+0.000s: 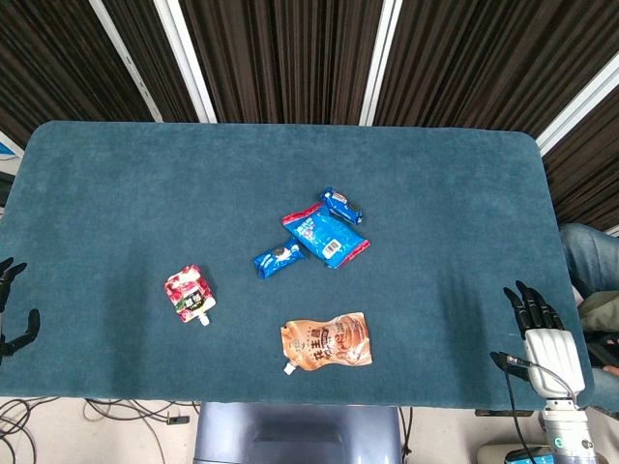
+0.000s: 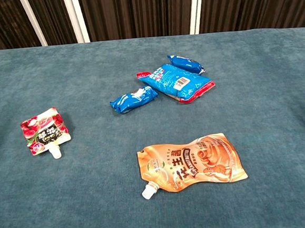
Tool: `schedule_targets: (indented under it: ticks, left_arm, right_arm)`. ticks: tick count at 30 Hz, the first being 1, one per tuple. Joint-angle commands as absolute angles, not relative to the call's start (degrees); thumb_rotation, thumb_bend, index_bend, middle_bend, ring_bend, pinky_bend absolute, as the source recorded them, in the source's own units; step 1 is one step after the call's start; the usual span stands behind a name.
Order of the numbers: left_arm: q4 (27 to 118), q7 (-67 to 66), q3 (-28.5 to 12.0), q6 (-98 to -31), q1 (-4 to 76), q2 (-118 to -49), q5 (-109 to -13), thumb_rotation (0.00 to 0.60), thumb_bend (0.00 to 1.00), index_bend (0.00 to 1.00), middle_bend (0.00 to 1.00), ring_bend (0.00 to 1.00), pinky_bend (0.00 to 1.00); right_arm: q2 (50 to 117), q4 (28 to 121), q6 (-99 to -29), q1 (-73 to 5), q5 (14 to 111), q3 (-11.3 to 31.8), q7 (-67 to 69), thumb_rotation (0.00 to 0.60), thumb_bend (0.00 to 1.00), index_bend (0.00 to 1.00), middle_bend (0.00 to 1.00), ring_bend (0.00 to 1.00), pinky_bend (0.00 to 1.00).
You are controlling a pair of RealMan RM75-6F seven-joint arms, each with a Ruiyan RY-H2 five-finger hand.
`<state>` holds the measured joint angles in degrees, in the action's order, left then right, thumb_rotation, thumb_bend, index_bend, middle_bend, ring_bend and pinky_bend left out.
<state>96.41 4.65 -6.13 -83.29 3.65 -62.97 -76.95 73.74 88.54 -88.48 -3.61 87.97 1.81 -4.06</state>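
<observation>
On the blue-green table [image 1: 116, 193] lie an orange spouted pouch [image 1: 328, 343] [image 2: 192, 162], a red spouted pouch [image 1: 188, 293] [image 2: 44, 131], a large blue packet [image 1: 327, 235] [image 2: 175, 81], and two small blue packets [image 1: 279, 258] [image 1: 341, 205] [image 2: 133, 99] [image 2: 185, 64]. My left hand [image 1: 12, 311] hangs at the table's near left edge, fingers spread, holding nothing. Over the near right corner my right hand [image 1: 539, 329] also holds nothing, fingers apart. Neither hand shows in the chest view.
Dark slatted panels with white bars stand behind the table. A person's leg [image 1: 590, 266] shows at the right edge beyond the table. Cables lie on the floor below the table's near edge.
</observation>
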Motion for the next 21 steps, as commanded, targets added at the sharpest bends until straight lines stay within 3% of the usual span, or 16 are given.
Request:
schedule_targets:
  ticks: [1, 10, 21]
  left_arm:
    - [96.5, 4.7, -6.1, -83.3, 3.6, -62.9, -76.9, 0.6, 0.48, 0.11, 0.04, 0.12, 0.08]
    - [97.0, 5.3, -5.9, -83.9, 3.0, -62.7, -77.0, 0.6, 0.48, 0.11, 0.04, 0.12, 0.08]
    - [97.0, 5.6, -5.8, -83.9, 2.9, -62.8, -77.1, 0.6, 0.48, 0.11, 0.04, 0.12, 0.08]
  right_arm:
    - [73.6, 88.7, -88.2, -3.6, 88.2, 1.6, -3.2, 0.6, 0.17, 0.09, 0.04, 0.08, 0.19]
    - [70.3, 92.0, -77.7, -9.6, 84.9, 4.5, 1.6, 0.6, 0.17, 0.09, 0.07, 0.08, 0.19]
    - [69.1, 98.7, -61.4, -23.1, 78.6, 11.3, -6.0, 0.6, 0.17, 0.09, 0.07, 0.08, 0.19]
